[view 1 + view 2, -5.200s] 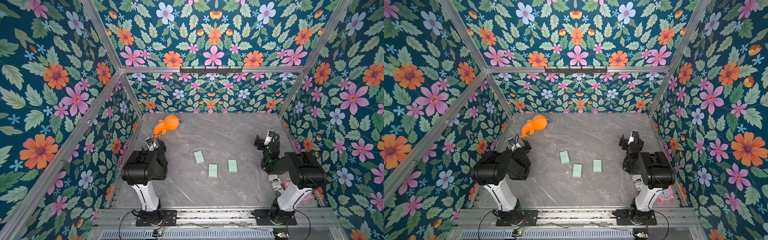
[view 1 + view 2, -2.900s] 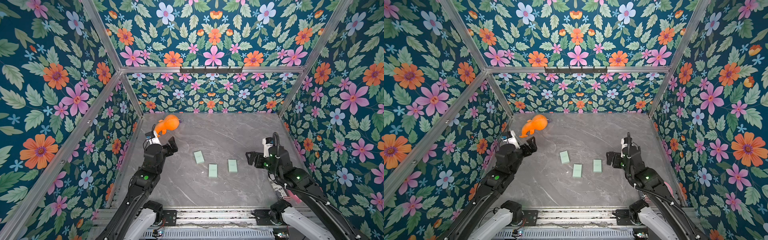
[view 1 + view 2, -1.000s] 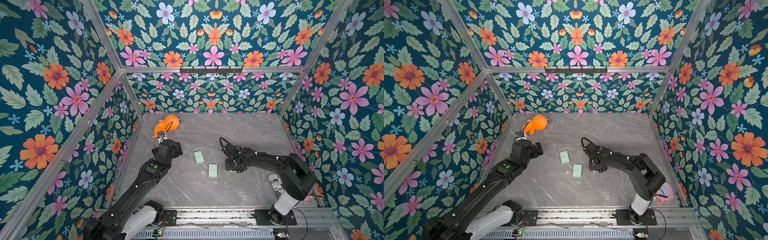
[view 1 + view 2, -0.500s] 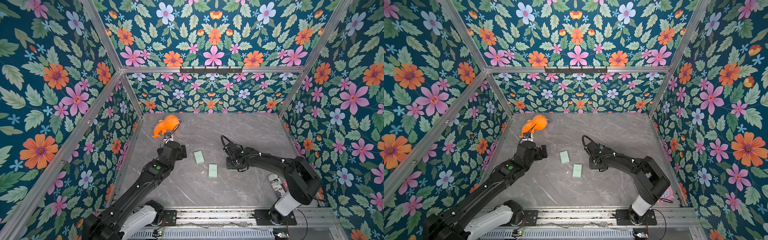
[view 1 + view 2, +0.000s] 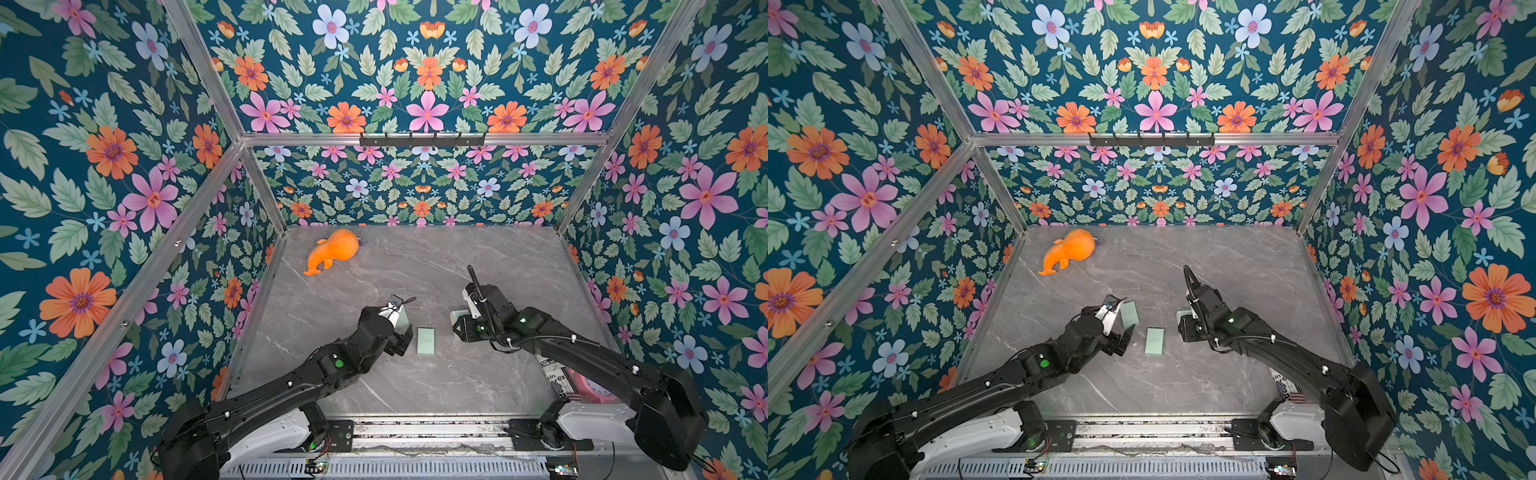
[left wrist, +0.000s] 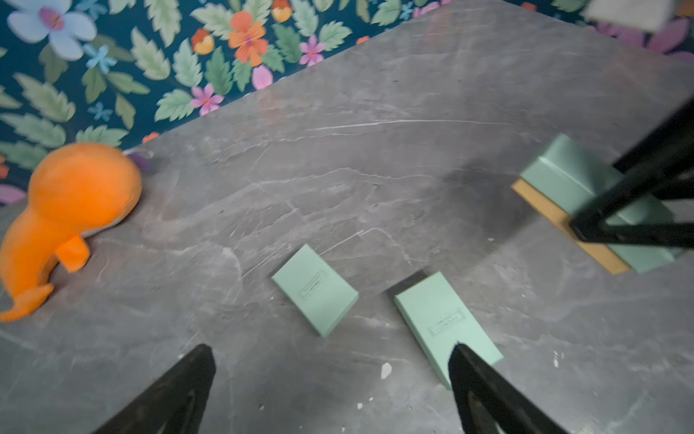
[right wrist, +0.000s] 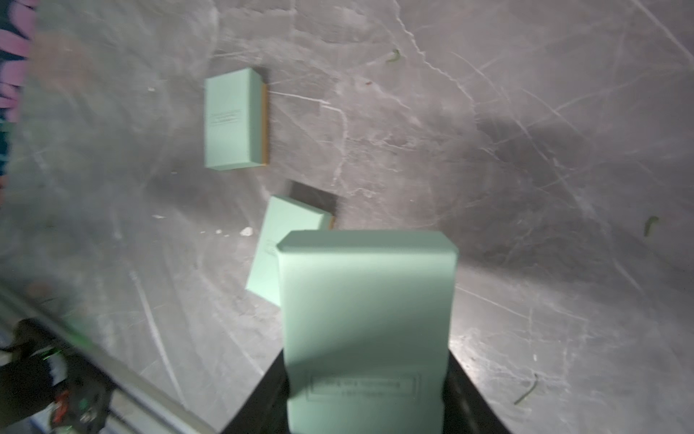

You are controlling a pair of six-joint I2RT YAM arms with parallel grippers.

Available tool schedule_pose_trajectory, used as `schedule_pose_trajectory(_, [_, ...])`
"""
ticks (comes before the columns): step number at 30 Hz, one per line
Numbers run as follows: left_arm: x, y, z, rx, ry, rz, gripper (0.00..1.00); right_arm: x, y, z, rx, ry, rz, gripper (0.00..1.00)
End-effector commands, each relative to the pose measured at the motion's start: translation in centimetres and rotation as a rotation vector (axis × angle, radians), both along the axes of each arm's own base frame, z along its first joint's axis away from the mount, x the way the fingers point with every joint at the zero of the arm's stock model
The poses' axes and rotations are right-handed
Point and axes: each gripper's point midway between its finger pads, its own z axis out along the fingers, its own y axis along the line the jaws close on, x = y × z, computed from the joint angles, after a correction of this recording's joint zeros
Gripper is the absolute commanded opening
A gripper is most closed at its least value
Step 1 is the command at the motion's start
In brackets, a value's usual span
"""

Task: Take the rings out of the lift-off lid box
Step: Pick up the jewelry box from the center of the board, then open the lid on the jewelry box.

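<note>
As both top views look down, right gripper (image 5: 457, 328): clamped on a mint-green rectangular cardboard lift-off lid box (image 5: 457, 314), the held box; only a pale sliver shows beside the jaws.
Left gripper (image 5: 1124, 340), top views: jaws spread wide and empty, hovering. A second mint-green box (image 5: 1129, 313) lies just beyond it. A third mint-green box (image 5: 1154, 340) lies just beside it, toward the right gripper.
Rings, top views: none visible; judged to be shut inside a box.
Orange plush whale-shaped toy (image 5: 332, 251): well beyond the left gripper, untouched.
Left wrist view, left gripper (image 6: 330, 351): nothing between the black fingertips. The third box (image 6: 447, 323) reaches under one fingertip and the second box (image 6: 314, 289) lies just ahead.
Left wrist view, held box (image 6: 571, 180): pinched by the right gripper's fingers (image 6: 638, 195). A tan base strip shows below the mint lid along one long edge.
Right wrist view, held box (image 7: 368, 300): gripped across its short width by the fingers (image 7: 473, 398).
Long axis: straight out from the jaws. The printed-frame end is nearest the wrist, the plain end points away, and the lid faces the camera.
Clear of the grey marble-look table (image 7: 544, 150): yes.
Step in hand: parting lid from base, as I judge it.
Doing it well: bring the empty left gripper onto the tan base to pin it, then draw the lid straight up. Keep the box level so the hidden rings do not spill.
</note>
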Motion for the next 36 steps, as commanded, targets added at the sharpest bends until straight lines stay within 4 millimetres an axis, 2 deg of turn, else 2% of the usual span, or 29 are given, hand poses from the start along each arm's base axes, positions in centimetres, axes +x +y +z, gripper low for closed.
schedule_pose_trajectory(1, [-0.6,-2.6,1.2,0.018,-0.119,-0.154,0.99,-1.2,1.3,1.9,0.088,-0.027,0.102,0.29])
schedule_pose_trajectory(6, [-1.3,-5.4,1.5,-0.03,-0.171,-0.271,1.0,-2.5,1.4,3.0,0.138,-0.038,0.145,0.27])
schedule_pose_trajectory(12, [-1.8,-7.5,0.8,0.011,-0.226,-0.352,1.0,-3.2,1.8,3.0,0.168,-0.021,0.18,0.27])
schedule_pose_trajectory(17, [-2.8,-8.2,-0.3,0.038,-0.234,-0.412,1.0,-3.4,2.1,2.9,0.183,-0.014,0.195,0.26])
schedule_pose_trajectory(21, [-4.3,-9.1,-0.7,0.017,-0.23,-0.483,1.0,-3.6,2.6,2.9,0.199,-0.002,0.215,0.25])
schedule_pose_trajectory(29, [-5.3,-10.4,-1.0,0.016,-0.204,-0.534,0.99,-3.8,3.1,2.4,0.206,0.017,0.239,0.24])
schedule_pose_trajectory(36, [-5.2,-10.7,-1.3,0.036,-0.204,-0.539,1.0,-3.9,3.4,2.1,0.213,0.036,0.256,0.23])
